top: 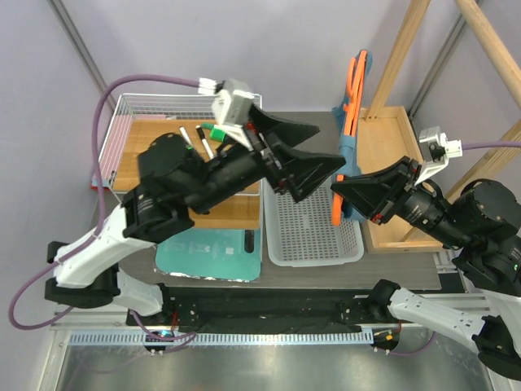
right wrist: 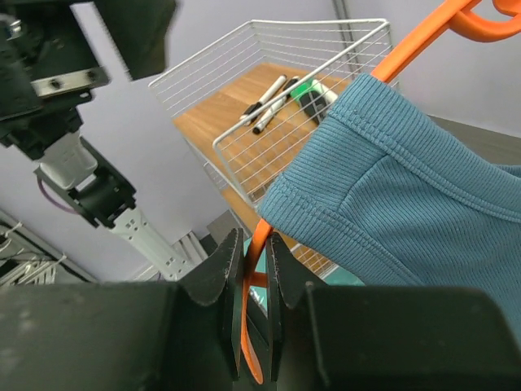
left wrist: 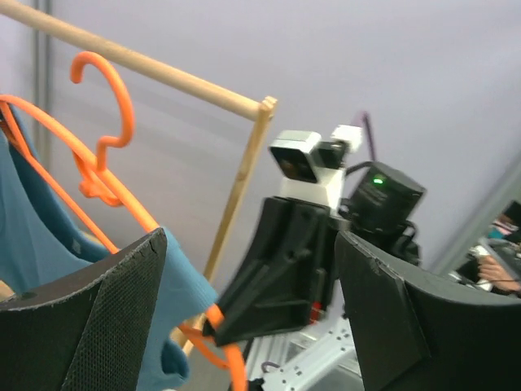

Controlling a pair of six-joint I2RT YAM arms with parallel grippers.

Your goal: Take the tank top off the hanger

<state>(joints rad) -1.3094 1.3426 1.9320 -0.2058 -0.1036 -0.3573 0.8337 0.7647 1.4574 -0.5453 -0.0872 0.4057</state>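
The orange hanger [top: 351, 85] is held up by my right gripper, its hook free of the wooden rail [left wrist: 163, 69], and the teal-blue tank top [top: 349, 156] is draped on it. My right gripper [top: 339, 190] is shut on the hanger's lower corner [right wrist: 259, 236], just below the tank top's hem [right wrist: 407, 204]. My left gripper [top: 326, 151] is open and empty, raised just left of the garment. In the left wrist view the tank top [left wrist: 45, 236] lies against the left finger [left wrist: 89, 326], and the hanger's hook [left wrist: 110, 114] shows above.
A white slotted basket [top: 313, 232] sits below the grippers. A wire basket [top: 130, 122] holding a wooden board and markers [right wrist: 269, 102] stands at the left. A mint-green mat [top: 207, 252] lies at the front. A wooden rack [top: 391, 155] stands at the right.
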